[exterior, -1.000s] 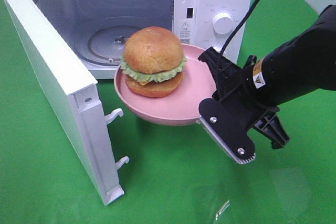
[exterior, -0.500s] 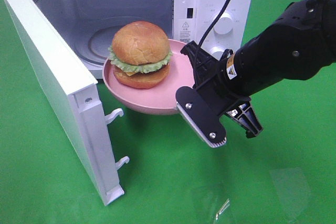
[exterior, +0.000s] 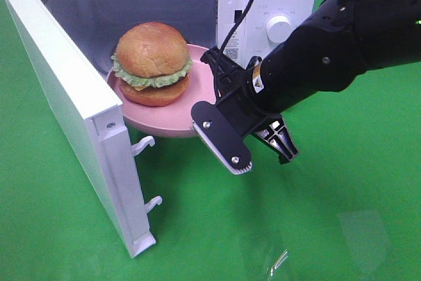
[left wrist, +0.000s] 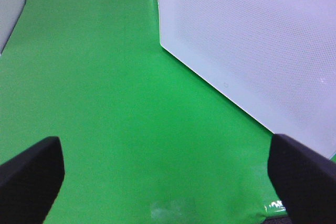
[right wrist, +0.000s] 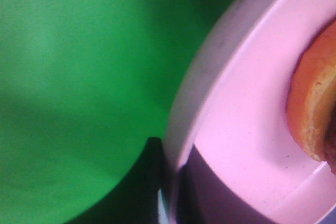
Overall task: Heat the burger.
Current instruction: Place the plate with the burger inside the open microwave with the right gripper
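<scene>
The right jaws are clamped on the near rim of the pink plate point(exterior: 192, 100), holding it clear of the green table point(exterior: 329, 222). The burger point(exterior: 152, 64) sits on the plate beyond the grip, toward the plate's far side (bun upright, lettuce frilling out). It is at the mouth of the open microwave point(exterior: 279, 1), whose door point(exterior: 59, 90) stands swung wide, across the plate from those jaws. The left jaws stand wide apart with nothing between them, fingertips point(left wrist: 29, 177) over bare table and the door's outer face ahead of them.
</scene>
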You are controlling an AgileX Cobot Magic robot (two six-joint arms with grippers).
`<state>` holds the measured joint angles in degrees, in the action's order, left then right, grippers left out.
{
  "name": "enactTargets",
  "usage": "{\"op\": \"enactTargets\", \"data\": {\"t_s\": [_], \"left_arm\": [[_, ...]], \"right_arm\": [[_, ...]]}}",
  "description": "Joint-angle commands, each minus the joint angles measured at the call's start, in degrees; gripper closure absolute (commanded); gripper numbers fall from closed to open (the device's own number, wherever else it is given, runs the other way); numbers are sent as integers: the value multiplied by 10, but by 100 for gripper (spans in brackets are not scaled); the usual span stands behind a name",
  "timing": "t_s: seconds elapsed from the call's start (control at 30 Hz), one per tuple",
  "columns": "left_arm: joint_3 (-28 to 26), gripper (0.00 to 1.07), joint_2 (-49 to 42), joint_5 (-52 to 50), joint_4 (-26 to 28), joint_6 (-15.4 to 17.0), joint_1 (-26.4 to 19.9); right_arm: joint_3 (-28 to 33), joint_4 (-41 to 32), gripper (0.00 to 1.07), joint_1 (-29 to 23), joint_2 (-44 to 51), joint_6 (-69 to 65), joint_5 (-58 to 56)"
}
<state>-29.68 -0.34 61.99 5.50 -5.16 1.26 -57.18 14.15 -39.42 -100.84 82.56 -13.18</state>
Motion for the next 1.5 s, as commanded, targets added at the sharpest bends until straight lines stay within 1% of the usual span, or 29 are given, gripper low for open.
{"op": "enactTargets", "data": {"t_s": [0.03, 0.2, 0.23, 0.33, 0.73, 1.07, 1.1, 1.37, 1.4, 1.43, 1.47, 1.5], "left_arm": [[1, 9, -9, -7, 3, -1, -1], [1, 9, -9, -7, 3, -1, -1], [1, 9, -9, -7, 3, -1, -1], [1, 9, -9, -7, 3, -1, -1], [1, 9, -9, -7, 3, -1, -1], [1, 9, -9, -7, 3, -1, -1], [1, 9, -9, -7, 3, -1, -1], [1, 9, -9, -7, 3, -1, -1], [1, 9, -9, -7, 3, -1, -1], [1, 9, -9, -7, 3, -1, -1], [1, 9, -9, -7, 3, -1, -1], [1, 9, -9, -7, 3, -1, -1]], "right_arm": [[-34, 1, 107, -1, -13, -41, 37], [-50, 1, 107, -1, -24, -65, 33], [-65, 2, 107, -1, -32, -82, 28], [-70, 2, 107, -1, -32, -82, 23], [-139, 7, 107, -7, -80, -108, -9], [-179, 7, 107, -7, -112, -108, -22], [-192, 7, 107, -7, -121, -108, -29], [-234, 8, 107, -7, -154, -108, -49], [-251, 14, 106, -7, -166, -108, -60], [-251, 14, 106, -7, -166, -108, -60], [-270, 22, 106, -7, -177, -118, -70], [-270, 22, 106, -7, -177, -118, -70]]}}
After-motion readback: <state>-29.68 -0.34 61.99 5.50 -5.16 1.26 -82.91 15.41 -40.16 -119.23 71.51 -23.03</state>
